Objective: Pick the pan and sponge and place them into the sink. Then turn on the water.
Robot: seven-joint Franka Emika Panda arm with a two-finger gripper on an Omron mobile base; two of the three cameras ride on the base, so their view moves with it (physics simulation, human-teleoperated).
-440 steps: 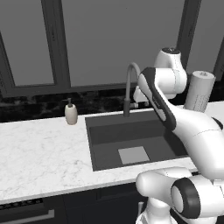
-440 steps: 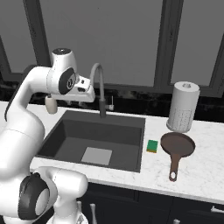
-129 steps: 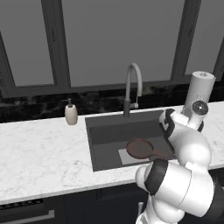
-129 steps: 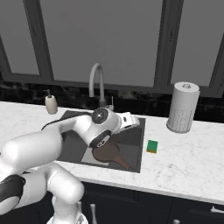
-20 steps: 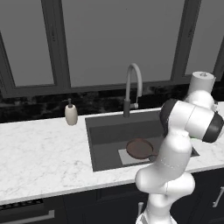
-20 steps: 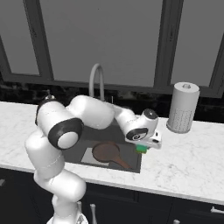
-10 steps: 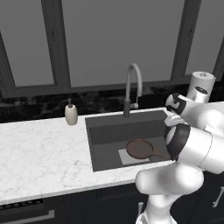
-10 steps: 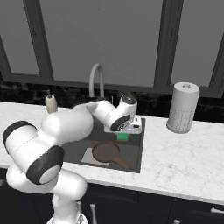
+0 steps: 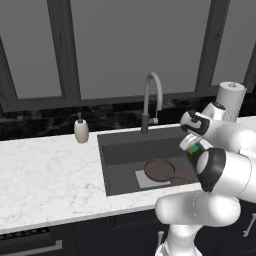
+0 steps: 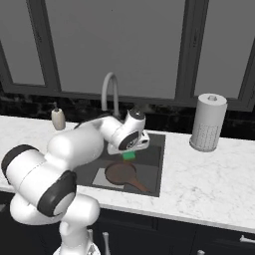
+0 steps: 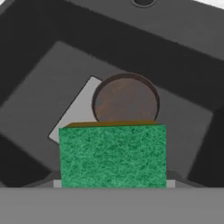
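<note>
The white marble surface (image 9: 45, 185) is running along below the dark windows, and the sink (image 9: 117, 150) is sitting sunk into it, with its light drain plate (image 11: 76, 111) on the floor of the basin. The arm is reaching over the sink from the base. A paper towel roll (image 10: 208, 122) is standing on the surface to the right of the sink, well apart from it. The faucet (image 9: 151, 100) is rising behind the sink's back edge, and no stream is coming from it. The pan (image 9: 159, 170) is lying flat inside the sink, partly over the drain plate, its handle pointing toward the sink's front right corner. A soap dispenser (image 9: 81, 131) is standing on the surface to the left of the sink, near its back left corner. The gripper (image 10: 130, 152) is hanging above the sink and is clenched on the sponge (image 11: 113, 155), holding it in the air over the pan; in the hand view the sponge's green face is turned toward the camera, with a thin yellow-brown layer along its far edge.
</note>
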